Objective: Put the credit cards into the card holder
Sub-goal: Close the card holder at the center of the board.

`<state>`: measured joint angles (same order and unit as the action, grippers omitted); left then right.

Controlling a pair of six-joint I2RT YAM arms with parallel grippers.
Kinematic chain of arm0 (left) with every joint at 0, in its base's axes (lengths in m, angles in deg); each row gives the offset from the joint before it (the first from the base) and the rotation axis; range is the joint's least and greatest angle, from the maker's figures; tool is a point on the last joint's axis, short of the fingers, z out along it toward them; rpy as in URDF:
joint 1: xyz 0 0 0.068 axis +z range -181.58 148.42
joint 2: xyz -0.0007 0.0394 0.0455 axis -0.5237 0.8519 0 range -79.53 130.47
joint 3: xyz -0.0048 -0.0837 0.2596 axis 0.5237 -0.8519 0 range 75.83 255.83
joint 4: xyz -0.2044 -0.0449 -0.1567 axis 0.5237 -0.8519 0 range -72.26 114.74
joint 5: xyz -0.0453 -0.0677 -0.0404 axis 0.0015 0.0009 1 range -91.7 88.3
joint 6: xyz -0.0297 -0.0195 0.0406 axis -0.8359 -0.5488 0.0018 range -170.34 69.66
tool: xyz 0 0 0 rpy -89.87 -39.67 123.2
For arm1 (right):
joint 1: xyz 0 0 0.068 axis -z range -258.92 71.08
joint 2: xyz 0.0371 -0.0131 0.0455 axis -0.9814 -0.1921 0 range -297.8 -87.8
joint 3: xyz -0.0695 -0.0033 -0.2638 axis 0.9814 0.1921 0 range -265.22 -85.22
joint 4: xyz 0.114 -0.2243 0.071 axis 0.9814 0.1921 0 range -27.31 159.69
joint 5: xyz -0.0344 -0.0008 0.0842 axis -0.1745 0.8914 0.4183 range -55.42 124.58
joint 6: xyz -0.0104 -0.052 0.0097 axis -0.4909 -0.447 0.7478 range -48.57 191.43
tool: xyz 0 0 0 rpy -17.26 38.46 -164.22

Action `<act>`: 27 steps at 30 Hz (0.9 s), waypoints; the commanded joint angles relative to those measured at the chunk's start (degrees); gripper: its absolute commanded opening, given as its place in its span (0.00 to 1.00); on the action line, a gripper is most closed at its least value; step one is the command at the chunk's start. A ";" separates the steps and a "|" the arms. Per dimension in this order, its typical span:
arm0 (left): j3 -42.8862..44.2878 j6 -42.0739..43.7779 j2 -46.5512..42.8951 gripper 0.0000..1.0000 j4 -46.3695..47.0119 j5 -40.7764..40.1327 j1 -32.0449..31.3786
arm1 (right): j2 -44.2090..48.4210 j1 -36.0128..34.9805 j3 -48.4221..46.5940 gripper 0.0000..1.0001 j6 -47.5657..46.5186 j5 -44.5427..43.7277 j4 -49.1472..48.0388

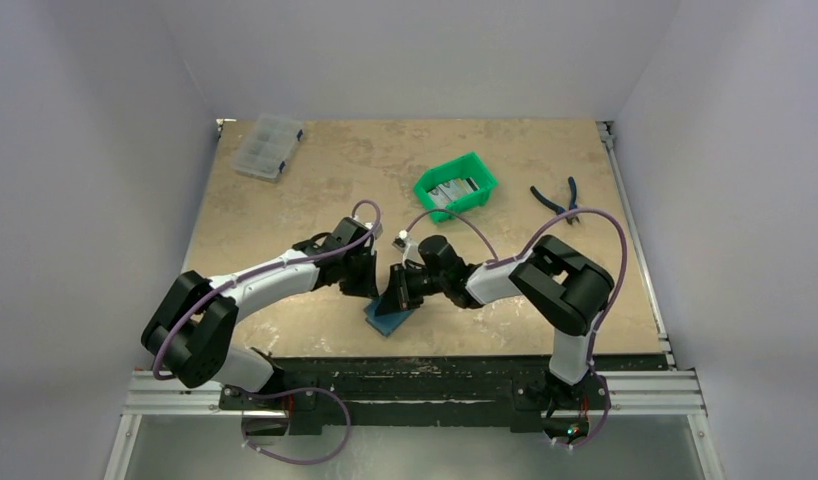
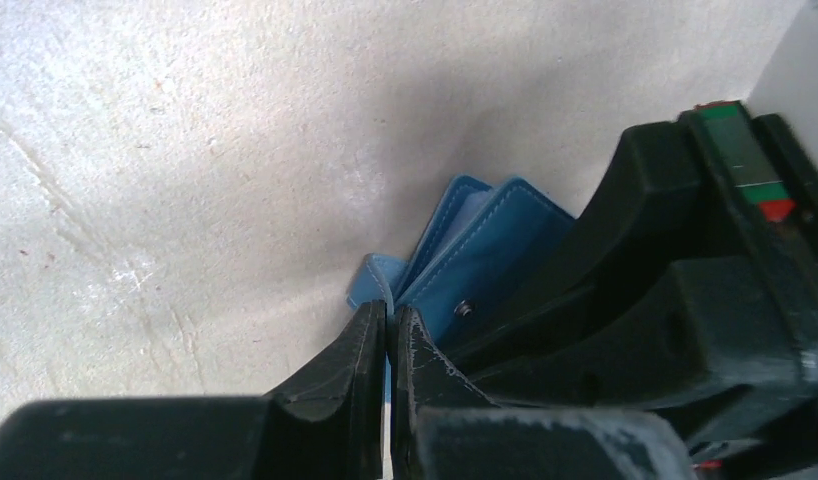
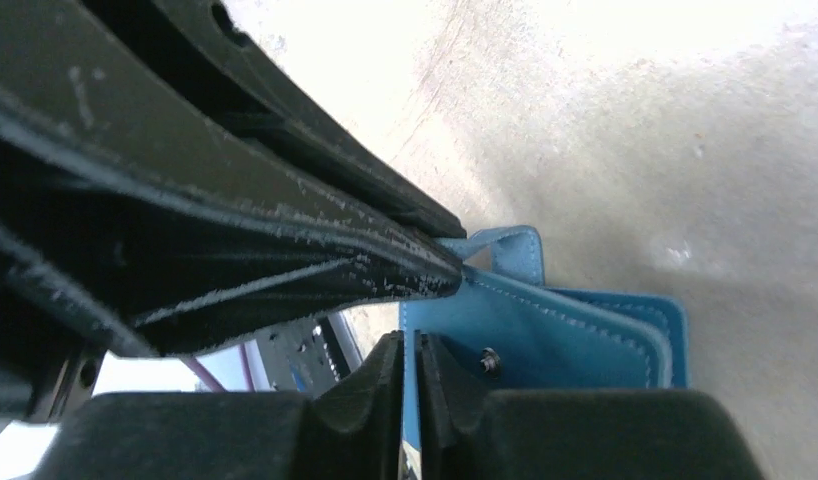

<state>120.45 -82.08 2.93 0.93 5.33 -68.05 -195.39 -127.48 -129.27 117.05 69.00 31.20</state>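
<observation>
My left claw (image 2: 388, 320) and right claw (image 3: 412, 347) both pinch narrow on the card holder (image 1: 387, 320), at the near edge of the surface (image 1: 285, 200). The credit cards (image 1: 453, 190) lie in the green bin (image 1: 423, 187) beyond, nearer my right arm.

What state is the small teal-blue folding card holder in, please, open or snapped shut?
Card holder partly open: leaves fanned apart, silver snap stud unfastened, left gripper and right gripper each pinching a flap.
</observation>
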 commanded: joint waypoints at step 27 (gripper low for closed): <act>7.21 9.37 2.35 0.33 -5.11 3.47 -0.26 | 9.42 1.86 1.47 0.17 -12.57 -5.25 20.30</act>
<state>125.98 -75.13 4.61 -3.77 8.10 -68.10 -184.44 -125.73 -127.83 104.81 65.65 52.36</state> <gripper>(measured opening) 0.342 0.178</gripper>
